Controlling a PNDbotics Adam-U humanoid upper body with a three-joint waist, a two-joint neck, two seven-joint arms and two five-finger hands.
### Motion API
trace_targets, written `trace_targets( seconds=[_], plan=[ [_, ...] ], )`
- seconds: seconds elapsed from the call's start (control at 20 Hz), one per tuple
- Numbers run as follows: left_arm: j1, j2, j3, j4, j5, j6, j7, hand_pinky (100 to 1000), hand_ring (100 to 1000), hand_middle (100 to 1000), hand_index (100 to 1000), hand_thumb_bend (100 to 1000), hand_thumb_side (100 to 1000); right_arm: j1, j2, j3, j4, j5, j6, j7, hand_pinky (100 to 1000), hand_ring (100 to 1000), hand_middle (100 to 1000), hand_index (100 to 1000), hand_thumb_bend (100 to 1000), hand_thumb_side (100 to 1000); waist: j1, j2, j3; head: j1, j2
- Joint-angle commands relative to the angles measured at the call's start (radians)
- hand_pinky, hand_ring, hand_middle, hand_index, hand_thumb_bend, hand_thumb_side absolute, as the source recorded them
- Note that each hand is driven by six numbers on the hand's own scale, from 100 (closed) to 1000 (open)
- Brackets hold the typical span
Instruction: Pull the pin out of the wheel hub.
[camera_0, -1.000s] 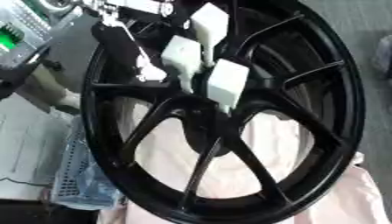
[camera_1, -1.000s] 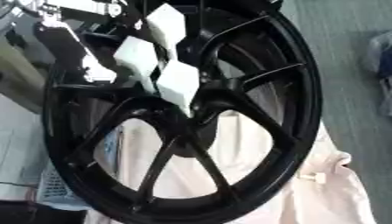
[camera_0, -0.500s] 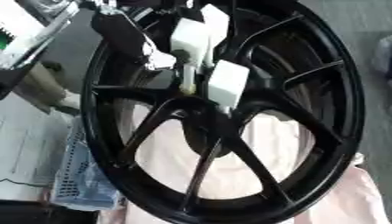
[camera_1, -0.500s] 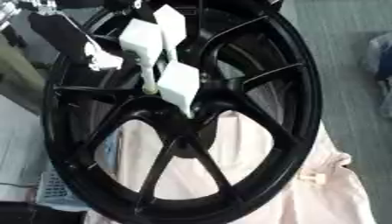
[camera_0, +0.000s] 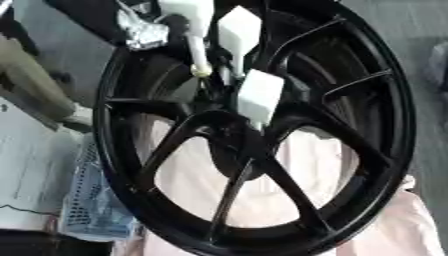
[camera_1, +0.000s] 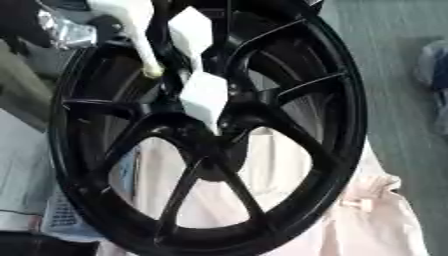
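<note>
A large black wheel hub (camera_0: 367, 150) with thin spokes stands tilted and fills both views. From the top edge my left hand (camera_0: 238, 30) reaches down in front of its upper spokes, and two white pin heads stand above the hub's centre (camera_0: 232, 145). A slim cream pin (camera_0: 198, 55) with a yellowish tip hangs from its own white head, which the fingers hold. The tip ends in front of the upper left spokes, above and left of the centre. My right hand shows in neither view.
A pale pink cloth (camera_0: 394, 225) lies under and behind the wheel. A blue and white mesh basket (camera_0: 87, 200) sits at the lower left beside a white surface. Grey floor runs along the right, with a bluish thing (camera_1: 435, 65) at the edge.
The wheel has not shifted, so the camera held still. Against the wheel, the hand has risen and the pin now shows longer, its tip farther from the hub's centre.
</note>
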Motion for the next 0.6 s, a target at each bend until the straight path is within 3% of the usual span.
trace_targets(
  seconds=[0.05,0.25,0.35,0.45,0.6],
  plan=[
    [0.052,0.088,0.113,-0.013,0.043,0.001,0.085,621,477,271,440,100,301,0.005,-0.030,-0.018,-0.018,0.007,-0.003,-0.009,633,803,735,703,100,441,-0.004,-0.030,0.007,-0.010,-0.008],
    [0.095,0.114,0.148,-0.019,0.064,-0.003,0.138,621,477,271,440,100,301,0.004,-0.031,-0.019,-0.018,0.009,-0.004,-0.011,633,803,735,703,100,441,-0.005,-0.030,0.007,-0.009,-0.009],
    [0.115,0.132,0.166,-0.003,0.056,0.007,0.152,618,475,266,440,100,332,0.013,-0.028,-0.030,-0.018,0.014,-0.006,-0.018,634,803,735,703,100,434,-0.011,-0.031,0.024,-0.028,-0.015],
    [0.159,0.150,0.210,0.040,0.029,0.034,0.180,623,480,274,449,100,339,0.022,-0.024,-0.039,-0.018,0.022,-0.009,-0.028,634,803,735,703,100,432,-0.020,-0.033,0.052,-0.048,-0.019],
    [0.241,0.152,0.291,0.121,-0.021,0.084,0.230,625,483,280,457,100,321,0.021,-0.028,-0.038,-0.018,0.027,-0.007,-0.030,635,804,735,703,100,427,-0.022,-0.038,0.051,-0.044,-0.019]
  ],
)
